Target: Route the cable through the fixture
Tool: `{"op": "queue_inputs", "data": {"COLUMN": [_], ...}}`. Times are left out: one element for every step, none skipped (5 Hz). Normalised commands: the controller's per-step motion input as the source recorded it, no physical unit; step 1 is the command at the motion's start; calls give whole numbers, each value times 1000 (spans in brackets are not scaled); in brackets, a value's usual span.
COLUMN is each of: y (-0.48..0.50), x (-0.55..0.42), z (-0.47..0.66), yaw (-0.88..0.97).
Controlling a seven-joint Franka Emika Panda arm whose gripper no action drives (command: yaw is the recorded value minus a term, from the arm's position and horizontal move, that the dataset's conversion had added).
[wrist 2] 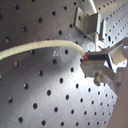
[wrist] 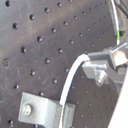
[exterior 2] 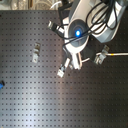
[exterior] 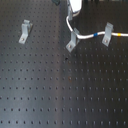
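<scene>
In the first exterior view the white cable (exterior: pixel 92 36) drops from my gripper (exterior: pixel 74 7) at the top edge and bends at the middle fixture (exterior: pixel 72 42). It then runs right through the right fixture (exterior: pixel 106 36), and its blue band lies before that and its yellow band beyond it. A third fixture (exterior: pixel 24 31) stands alone at the first exterior view's left. Both wrist views show my gripper (wrist: pixel 94 62) (wrist 2: pixel 89 59) shut on the cable (wrist: pixel 70 82) (wrist 2: pixel 35 49). In the first wrist view the cable curves from the left edge to my gripper. In the second exterior view my arm (exterior 2: pixel 80 27) hides the gripper.
Everything sits on a black perforated breadboard (exterior: pixel 60 90). The second exterior view shows the three brackets (exterior 2: pixel 36 52) (exterior 2: pixel 61 69) (exterior 2: pixel 101 56), with the cable's yellow stretch (exterior 2: pixel 119 52) leading off its right edge. A small blue object (exterior 2: pixel 1 84) lies at its left edge.
</scene>
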Motion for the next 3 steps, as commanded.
{"op": "queue_inputs", "data": {"y": [-315, -182, -18], "x": [99, 59, 6], "z": [397, 672, 0], "yaw": [0, -126, 0]}}
